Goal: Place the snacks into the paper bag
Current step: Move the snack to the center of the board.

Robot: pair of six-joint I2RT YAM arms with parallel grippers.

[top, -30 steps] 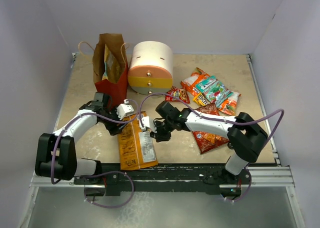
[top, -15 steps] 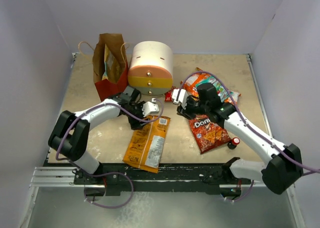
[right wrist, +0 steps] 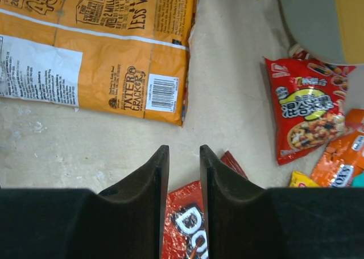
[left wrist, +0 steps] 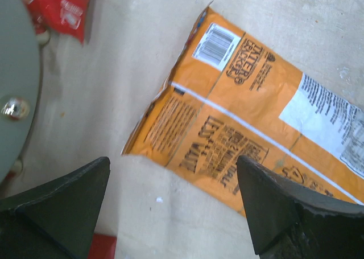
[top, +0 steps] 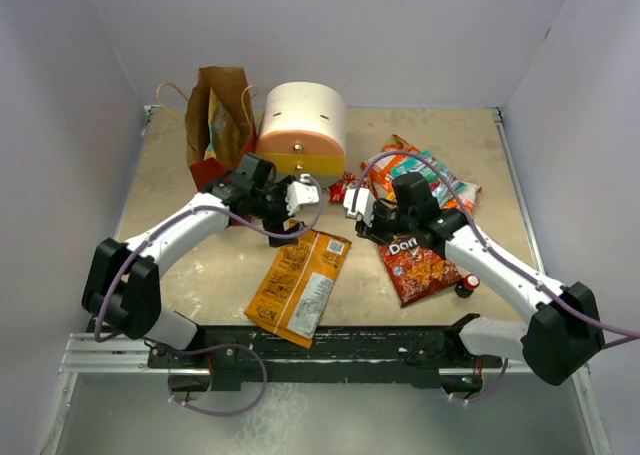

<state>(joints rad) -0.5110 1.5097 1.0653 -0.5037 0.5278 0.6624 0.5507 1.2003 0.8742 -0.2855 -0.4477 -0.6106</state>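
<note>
The large orange chip bag (top: 300, 285) lies flat on the table, back side up, and also shows in the left wrist view (left wrist: 256, 116) and the right wrist view (right wrist: 96, 48). The red Doritos bag (top: 415, 265) lies to its right. Several small packets (top: 425, 180) are piled behind it. The brown paper bag (top: 220, 125) stands at the back left with a packet inside. My left gripper (top: 296, 199) (left wrist: 173, 202) is open wide and empty above the table beside the orange bag's top corner. My right gripper (top: 358, 207) (right wrist: 184, 151) is empty over the Doritos bag's (right wrist: 187, 225) top edge, jaws a narrow gap apart.
The round cream-orange-yellow drawer unit (top: 300, 135) stands right of the paper bag, just behind both grippers. A small dark bottle with a red cap (top: 467, 285) stands right of the Doritos bag. A red snack packet (right wrist: 307, 114) lies near the unit's foot.
The orange bag slid right and turned; both grippers have let it go. My left gripper rose toward the drawer unit. My right arm swung right, over the Doritos bag.
</note>
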